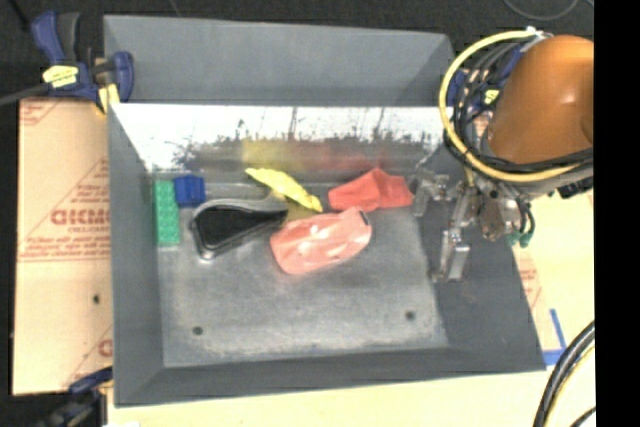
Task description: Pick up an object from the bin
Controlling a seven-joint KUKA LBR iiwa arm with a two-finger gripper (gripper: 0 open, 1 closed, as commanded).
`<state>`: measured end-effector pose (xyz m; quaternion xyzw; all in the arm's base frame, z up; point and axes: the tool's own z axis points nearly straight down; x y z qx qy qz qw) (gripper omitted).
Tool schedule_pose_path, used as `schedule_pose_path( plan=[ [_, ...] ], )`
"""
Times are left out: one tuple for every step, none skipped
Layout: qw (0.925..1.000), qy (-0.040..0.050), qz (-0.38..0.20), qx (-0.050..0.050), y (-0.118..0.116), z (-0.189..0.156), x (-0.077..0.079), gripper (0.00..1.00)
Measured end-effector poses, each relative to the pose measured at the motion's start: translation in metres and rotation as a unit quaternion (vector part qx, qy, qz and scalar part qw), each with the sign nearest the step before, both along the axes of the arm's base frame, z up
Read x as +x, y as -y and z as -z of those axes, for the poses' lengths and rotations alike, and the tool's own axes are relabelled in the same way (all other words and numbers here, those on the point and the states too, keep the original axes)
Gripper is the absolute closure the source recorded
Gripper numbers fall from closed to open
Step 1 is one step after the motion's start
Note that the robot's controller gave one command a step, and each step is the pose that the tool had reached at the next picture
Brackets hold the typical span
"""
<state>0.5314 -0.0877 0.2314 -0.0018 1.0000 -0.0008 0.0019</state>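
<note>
Six things (pixel 320 243) in the bin (pixel 300 335) — red one (pixel 372 191) nearest the gripper (pixel 452 253).

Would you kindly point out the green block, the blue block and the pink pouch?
green block (pixel 167 213), camera view, its middle.
blue block (pixel 189 190), camera view, its centre.
pink pouch (pixel 322 242), camera view, its middle.

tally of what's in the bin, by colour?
green block: 1
blue block: 1
black glossy piece: 1
yellow piece: 1
red piece: 1
pink lump: 1
total: 6
</note>
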Motion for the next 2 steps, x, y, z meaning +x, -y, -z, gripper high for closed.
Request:
schedule_pose_path(
  plan=[
    [1.0000,0.0000,0.000,0.000,0.000,0.000,0.000,0.00],
    [0.9995,0.0020,-0.031,-0.001,-0.031,0.023,0.000,0.00]
  ],
)
